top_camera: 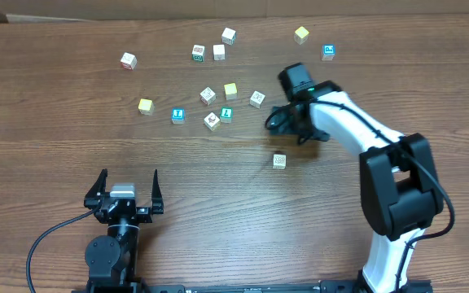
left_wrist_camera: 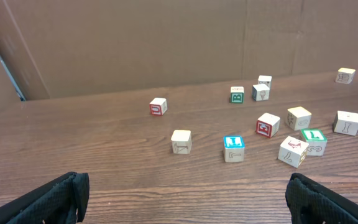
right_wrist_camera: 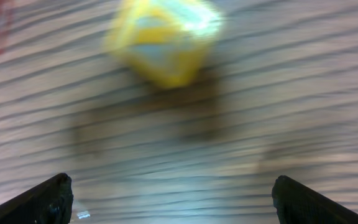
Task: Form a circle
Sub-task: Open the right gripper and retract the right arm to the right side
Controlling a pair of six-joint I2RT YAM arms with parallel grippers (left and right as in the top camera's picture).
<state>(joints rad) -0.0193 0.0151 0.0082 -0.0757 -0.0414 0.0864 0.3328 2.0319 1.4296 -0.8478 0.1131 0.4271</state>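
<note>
On the table (top_camera: 55, 122), scattered cubes, no ring

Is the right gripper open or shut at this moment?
Open: the right gripper shows its fingertips wide apart in the wrist view, nothing between them.

Wooden table (top_camera: 55, 163), cardboard wall (left_wrist_camera: 135, 43), lone cube (top_camera: 279, 161)

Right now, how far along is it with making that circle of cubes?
Barely begun. Five cubes sit loosely bunched, no closed ring. Nothing is held: right gripper open, a blurred yellow-edged cube just ahead of it; left gripper open, away from the cubes. Outlying cubes remain to be gathered.
</note>
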